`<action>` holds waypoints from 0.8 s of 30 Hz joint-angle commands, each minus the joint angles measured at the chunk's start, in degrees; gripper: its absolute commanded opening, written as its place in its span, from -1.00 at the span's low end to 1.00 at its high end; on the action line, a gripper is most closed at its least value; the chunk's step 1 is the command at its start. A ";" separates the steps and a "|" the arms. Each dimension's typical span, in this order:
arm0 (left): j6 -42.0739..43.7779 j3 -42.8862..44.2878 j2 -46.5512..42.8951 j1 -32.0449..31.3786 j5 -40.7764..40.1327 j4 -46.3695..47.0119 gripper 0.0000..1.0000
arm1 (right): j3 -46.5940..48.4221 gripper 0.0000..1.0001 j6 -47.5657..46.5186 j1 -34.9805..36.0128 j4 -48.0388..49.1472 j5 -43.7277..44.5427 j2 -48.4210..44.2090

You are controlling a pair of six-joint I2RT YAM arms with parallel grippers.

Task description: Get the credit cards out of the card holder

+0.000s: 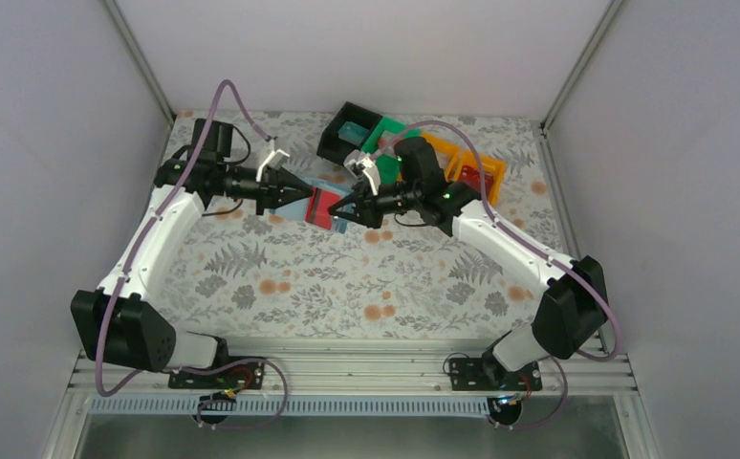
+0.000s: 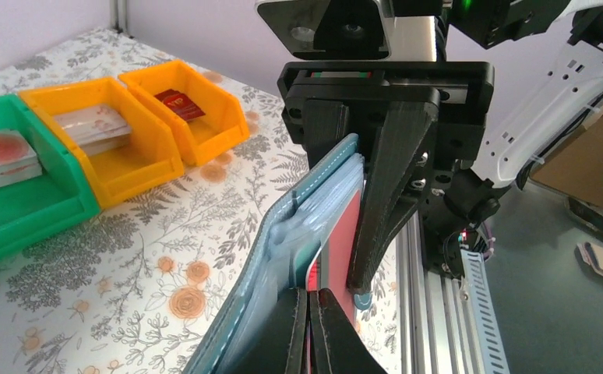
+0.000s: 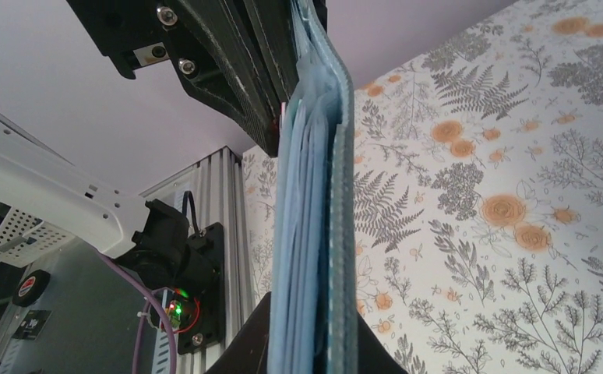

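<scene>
The blue-teal card holder hangs above the table between both grippers. My right gripper is shut on it, one finger on each side of the wallet's edge. In the left wrist view the holder stands open on edge. A red credit card sticks out of its pale blue pockets, with a teal card behind it. My left gripper is shut on the red card's near edge. The right gripper's fingers clamp the holder just beyond.
At the back of the table stand a black bin, a green bin and two orange bins. The bins hold pale cards, and a red card lies in the far orange bin. An aluminium rail runs along the near edge.
</scene>
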 commanded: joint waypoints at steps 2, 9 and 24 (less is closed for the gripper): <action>1.74 -0.80 -1.19 1.40 1.11 -0.89 -0.95 | 0.56 -0.72 -0.64 -0.61 7.47 -3.07 -1.87; 5.97 -4.94 -1.42 -0.31 1.50 -1.50 -0.91 | 1.73 -0.91 -1.21 -0.69 7.63 -5.66 -1.64; 1.90 -3.28 -1.25 -5.40 3.78 2.53 -0.83 | 2.40 -0.91 -5.30 0.52 7.06 -16.24 -1.77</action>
